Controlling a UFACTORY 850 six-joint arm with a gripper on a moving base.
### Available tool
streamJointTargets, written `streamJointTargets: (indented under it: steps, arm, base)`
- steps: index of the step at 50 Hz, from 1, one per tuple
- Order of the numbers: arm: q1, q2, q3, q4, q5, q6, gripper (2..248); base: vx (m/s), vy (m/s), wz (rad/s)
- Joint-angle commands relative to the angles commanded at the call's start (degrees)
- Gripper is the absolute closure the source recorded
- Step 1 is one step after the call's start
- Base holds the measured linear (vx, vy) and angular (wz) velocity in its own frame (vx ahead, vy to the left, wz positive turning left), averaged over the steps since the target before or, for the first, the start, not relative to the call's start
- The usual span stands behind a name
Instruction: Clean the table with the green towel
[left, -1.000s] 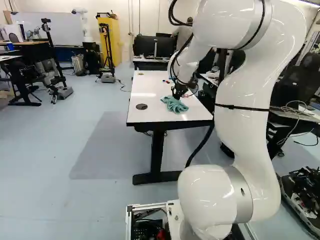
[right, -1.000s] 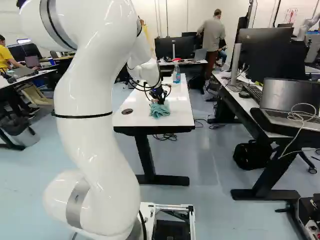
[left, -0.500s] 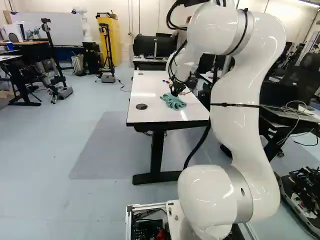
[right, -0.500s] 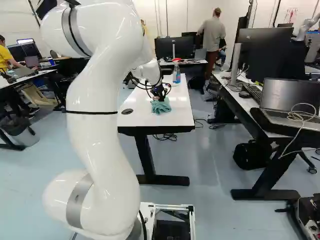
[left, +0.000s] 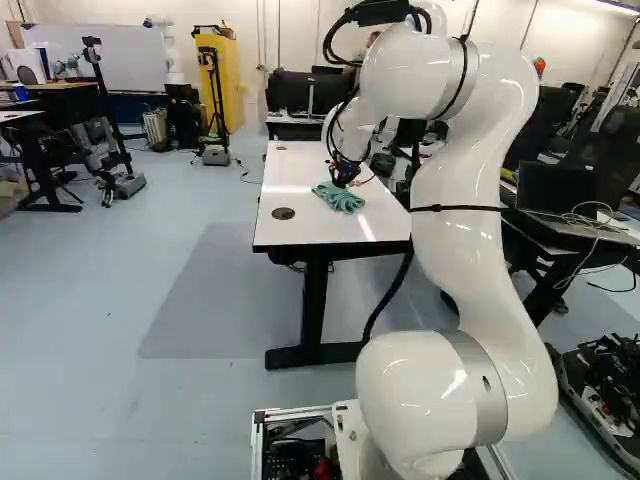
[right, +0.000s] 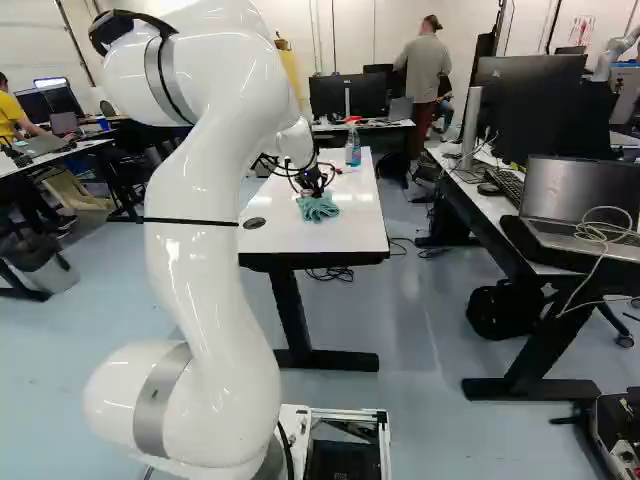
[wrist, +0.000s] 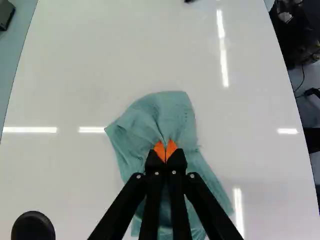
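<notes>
Currently | my hand (wrist: 165, 151): pinching folds of the green towel (wrist: 172, 112) | towel: spread on the white surface (wrist: 100, 65) | step, I judge: wiping | next: level strokes, light downward pressure.

1. So the white arm (left: 465, 255) comes up off its big base joint (left: 425, 395), tall and kinda S-curved, then bends over up top and reaches forward and down.
2. Black straps (left: 457, 208) hug the links, and black cables (left: 338, 140) loop loosely around the wrist (left: 350, 125).
3. The claw (right: 312, 192) hangs low at the far end, aimed downward.
4. Wrist view: black fingers pinched in, orange pads (wrist: 159, 150) basically meeting at the tips. Pretty tight grip, looks like.
</notes>
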Motion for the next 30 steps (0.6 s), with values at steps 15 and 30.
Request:
streamJointTargets:
  steps: [15,30]
  arm:
    - [2.0,1.5,2.1,0.0,0.0,0.0,228]
    - [2.9,4.8,6.6,0.0,0.0,0.0,228]
  base:
    - [0.0,0.0,0.0]
    - [0.0,0.0,0.0]
